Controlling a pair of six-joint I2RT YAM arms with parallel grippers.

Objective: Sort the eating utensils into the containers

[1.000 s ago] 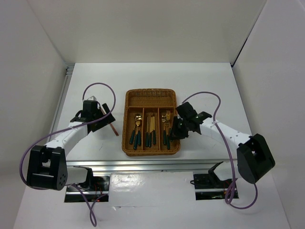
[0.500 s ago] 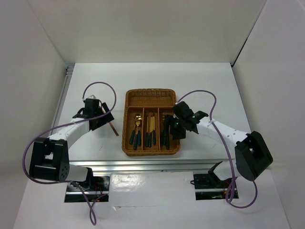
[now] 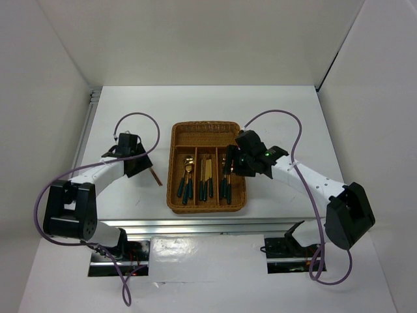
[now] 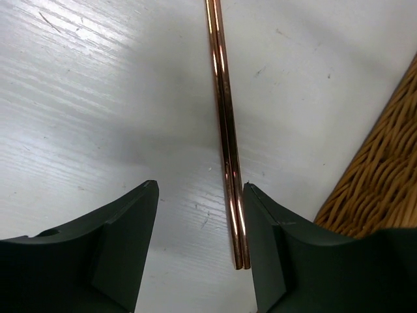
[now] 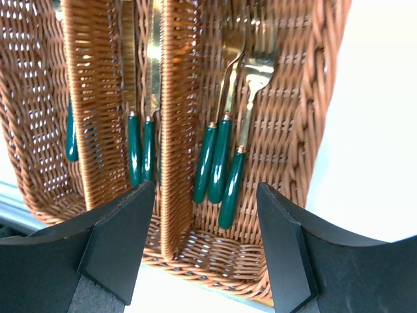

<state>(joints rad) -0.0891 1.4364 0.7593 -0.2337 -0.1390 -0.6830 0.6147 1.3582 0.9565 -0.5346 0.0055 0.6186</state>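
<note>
The brown wicker tray (image 3: 171,171) stands mid-table. Spoons (image 3: 187,179) lie in its left slot, knives (image 3: 206,176) in the middle one, forks (image 3: 227,177) in the right one. In the right wrist view three green-handled forks (image 5: 220,166) rest in the slot beyond my right gripper (image 5: 205,254), which hovers open and holds nothing; it shows from above as my right gripper (image 3: 230,165). A pair of copper chopsticks (image 4: 225,130) lies on the table left of the tray. My left gripper (image 4: 201,244) is open astride their near end, the pair close against the right finger (image 4: 267,248).
The tray's wicker corner (image 4: 381,176) is just right of my left fingers. White walls close in the table on three sides, and a metal rail (image 3: 195,225) runs along the near edge. Purple cables (image 3: 140,117) loop above both arms.
My right gripper has opened, and its arm has drawn back toward the far end of the tray's right slot. My left gripper has narrowed around the chopsticks.
</note>
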